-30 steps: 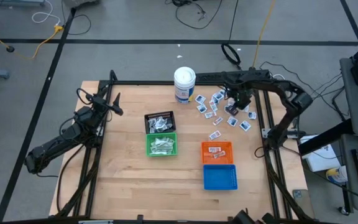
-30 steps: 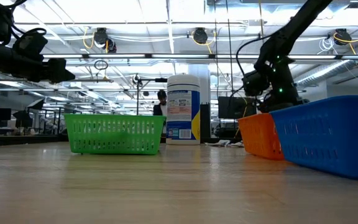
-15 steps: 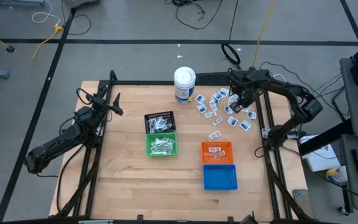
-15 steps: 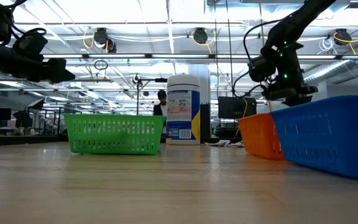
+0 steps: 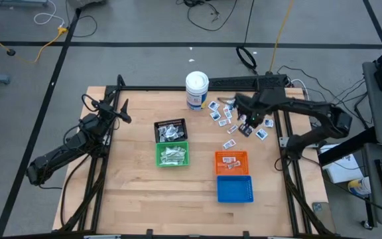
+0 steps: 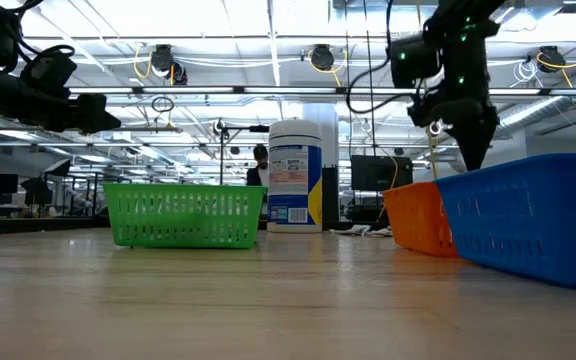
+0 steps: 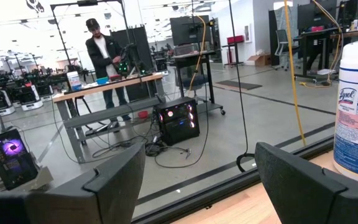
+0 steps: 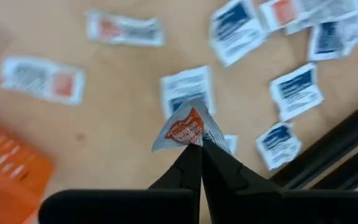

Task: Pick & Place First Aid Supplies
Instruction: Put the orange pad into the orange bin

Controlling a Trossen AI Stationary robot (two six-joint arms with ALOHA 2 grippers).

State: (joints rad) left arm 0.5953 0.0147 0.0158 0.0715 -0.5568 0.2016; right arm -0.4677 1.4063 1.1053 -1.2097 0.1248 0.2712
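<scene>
High cam hangs overhead, staring straight down at the whole surface (image 5: 131, 186). Low cam sits at surface level, facing the room. Both catch the canister (image 5: 196, 89) and green basket (image 6: 182, 214). Right wrist cam hovers close above the packets (image 8: 297, 92).

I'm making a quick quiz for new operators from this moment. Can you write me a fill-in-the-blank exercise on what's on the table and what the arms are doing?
1. The right gripper is shut on a small packet with ____ print.
2. The green basket touches the ____ basket.
3. The left gripper waits with its fingers ____.
4. The white canister stands ____.

Missing words: orange; black; open; upright
</scene>
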